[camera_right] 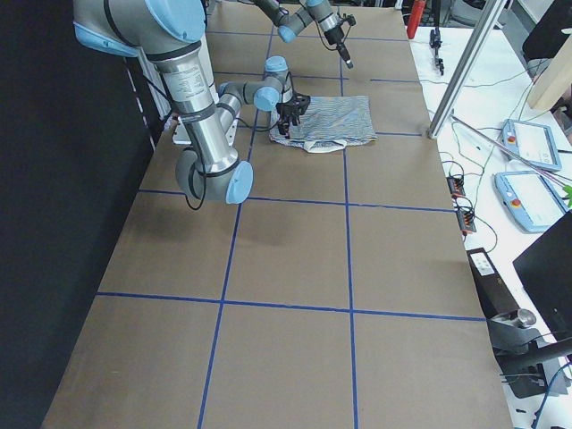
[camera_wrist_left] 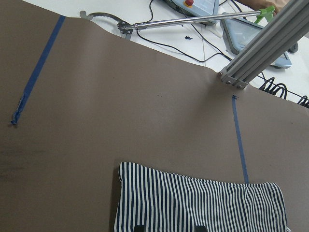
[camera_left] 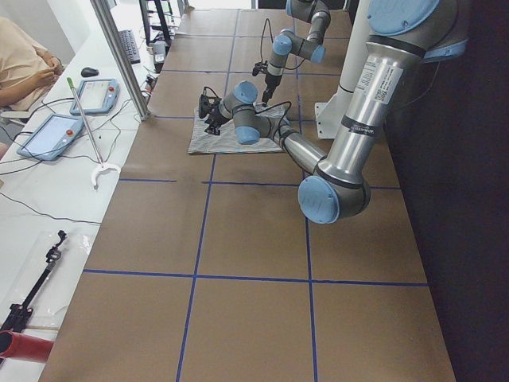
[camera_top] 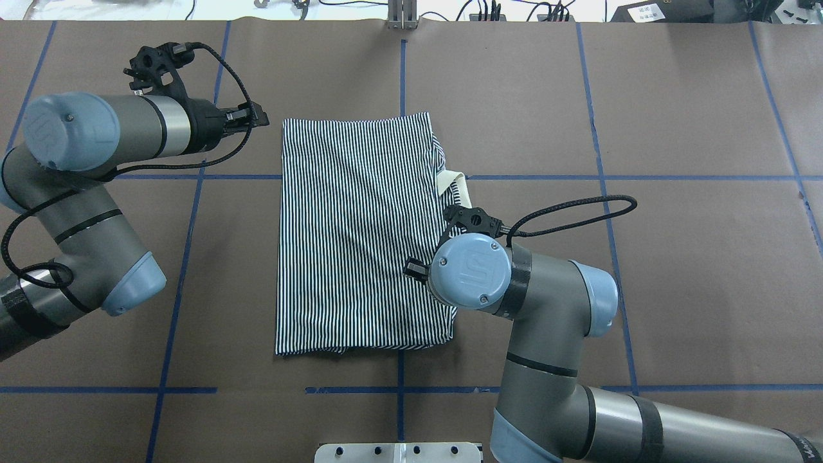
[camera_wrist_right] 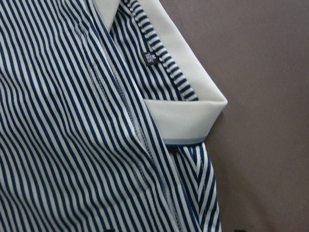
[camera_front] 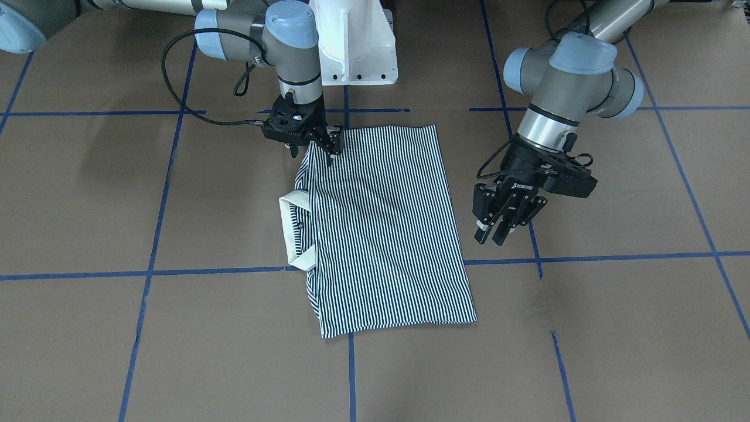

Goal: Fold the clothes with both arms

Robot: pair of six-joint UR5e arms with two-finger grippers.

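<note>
Got the black right gripper (camera_front: 312, 152) wide open, astride an edge of the navy-and-white striped polo shirt (camera_front: 387, 234). Over beside it, left gripper (camera_front: 493, 234) part-open, empty.

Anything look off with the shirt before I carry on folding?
Yes. The cream collar juts out past the edge of the shirt on the robot's right, standing open as a loop, and the fabric beside it is bunched. Otherwise the shirt lies as a fairly neat rectangle.

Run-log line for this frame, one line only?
striped polo shirt lying flat | left gripper open, off hem side, apart | right gripper at collar-end corner, grip unclear
</note>
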